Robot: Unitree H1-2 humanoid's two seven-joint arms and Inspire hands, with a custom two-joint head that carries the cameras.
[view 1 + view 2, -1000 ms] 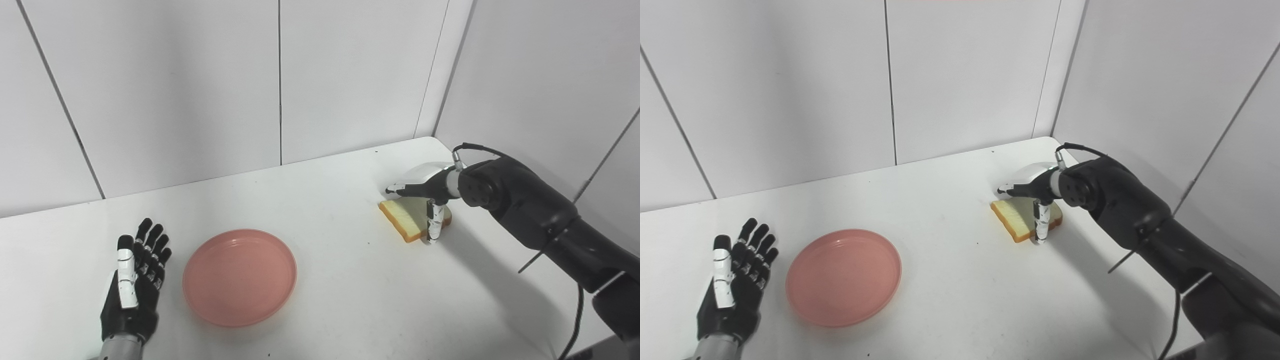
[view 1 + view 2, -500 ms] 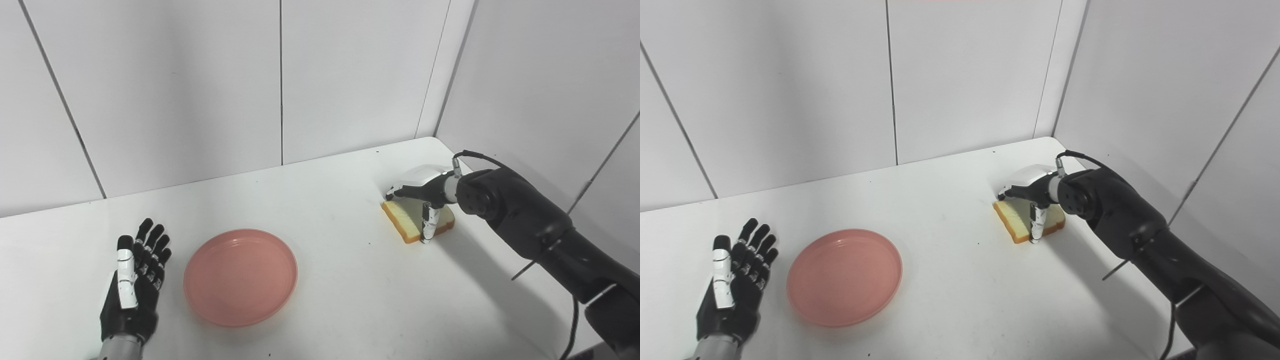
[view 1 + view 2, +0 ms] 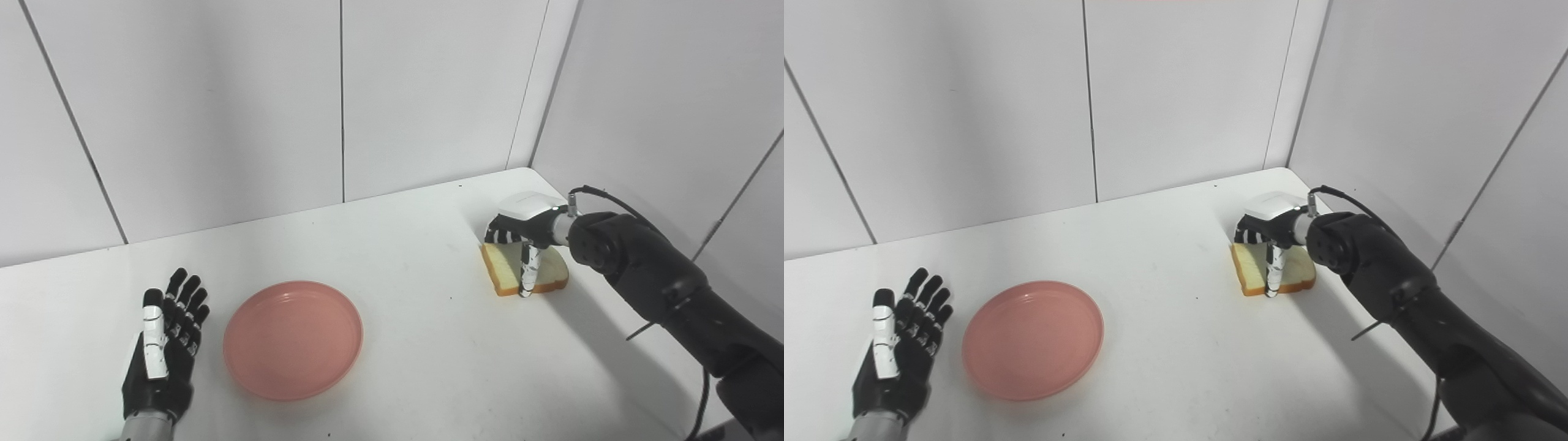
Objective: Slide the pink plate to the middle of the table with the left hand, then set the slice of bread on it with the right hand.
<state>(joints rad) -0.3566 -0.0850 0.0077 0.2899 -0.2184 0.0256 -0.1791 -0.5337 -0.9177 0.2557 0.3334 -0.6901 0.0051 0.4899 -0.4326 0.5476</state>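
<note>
While the plate waits: the pink plate (image 3: pixel 293 340) sits left of centre on the table (image 3: pixel 416 367), apart from both hands.
Bread: slice of bread (image 3: pixel 505 275) lies flat near the table's right rear corner, well apart from the plate.
Why so: plate still has to be slid to the middle; bread not yet lifted.
Right hand: right hand (image 3: pixel 520 236) arches over the slice, fingers curled at its far edge, thumb down at the near crust; a pinch forming, firm hold not confirmed.
Left hand: left hand (image 3: pixel 162 349) flat, fingers spread, empty, just beside the plate.
</note>
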